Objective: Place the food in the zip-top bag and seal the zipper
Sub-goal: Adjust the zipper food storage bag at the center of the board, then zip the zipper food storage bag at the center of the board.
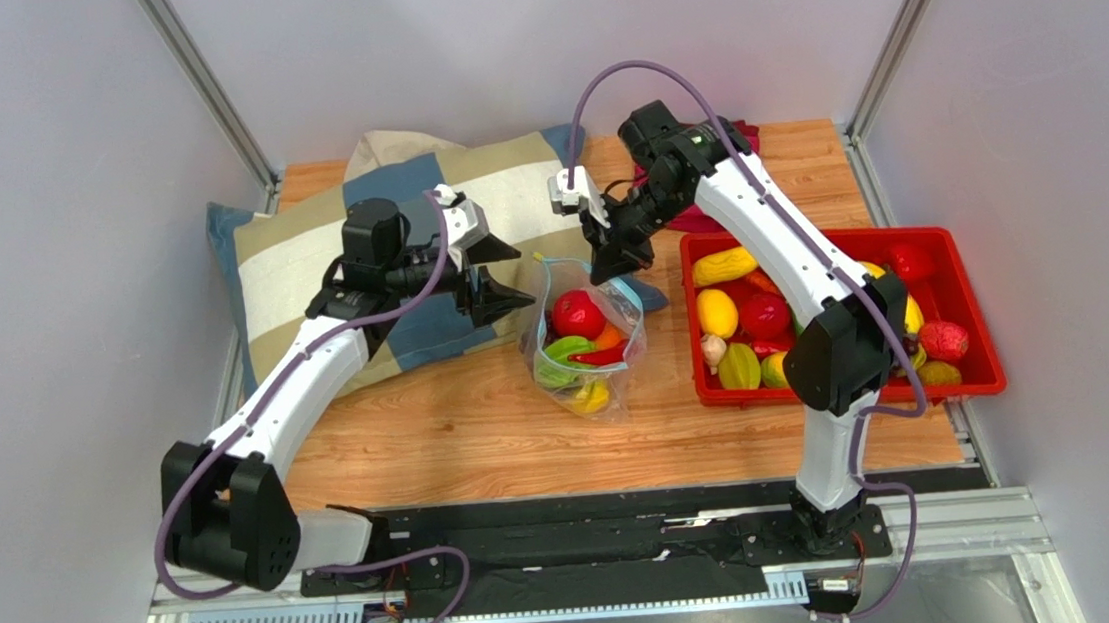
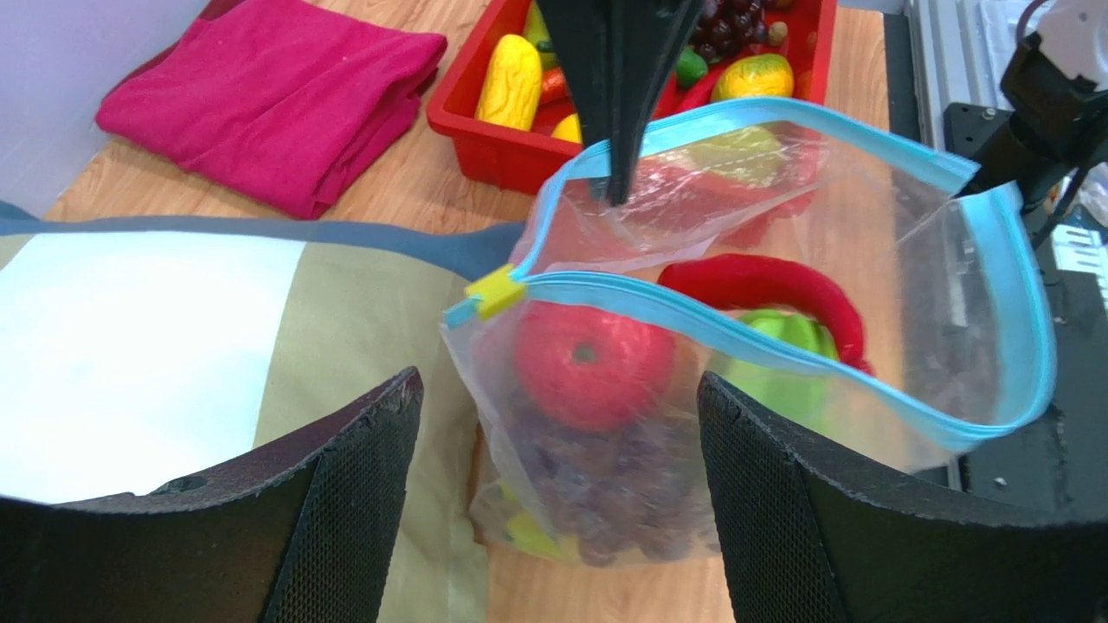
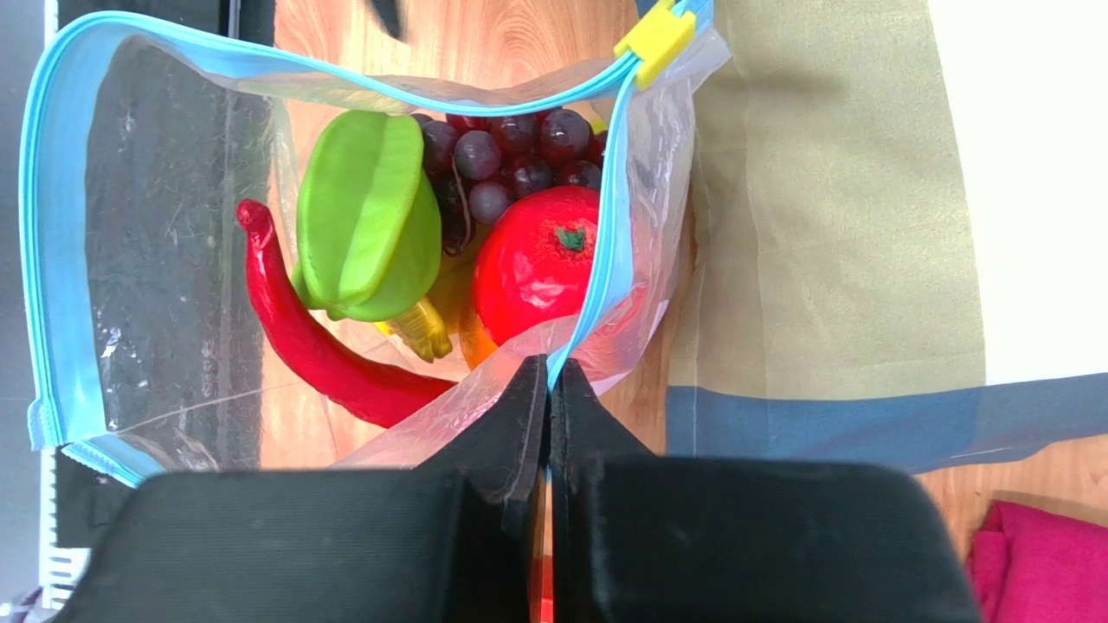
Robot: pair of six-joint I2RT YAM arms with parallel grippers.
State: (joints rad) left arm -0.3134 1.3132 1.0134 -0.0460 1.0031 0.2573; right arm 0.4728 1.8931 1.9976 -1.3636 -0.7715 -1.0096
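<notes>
The zip-top bag point(image 1: 584, 347) stands mid-table with its mouth wide open. Inside lies food: a red apple point(image 3: 540, 260), purple grapes point(image 3: 501, 149), a green fruit point(image 3: 364, 234) and a red chili point(image 3: 312, 351). The teal zipper point(image 2: 780, 364) rings the mouth, with a yellow slider point(image 3: 654, 39) at one end. My right gripper point(image 3: 546, 374) is shut on the zipper edge and holds that side up. My left gripper point(image 2: 559, 390) is open just left of the bag, its fingers point(image 2: 338, 493) apart from the plastic.
A red tray point(image 1: 974, 380) with several more toy fruits sits to the right of the bag. A striped cushion point(image 1: 300, 259) lies under the left arm. A magenta cloth point(image 2: 273, 97) is folded at the back of the table.
</notes>
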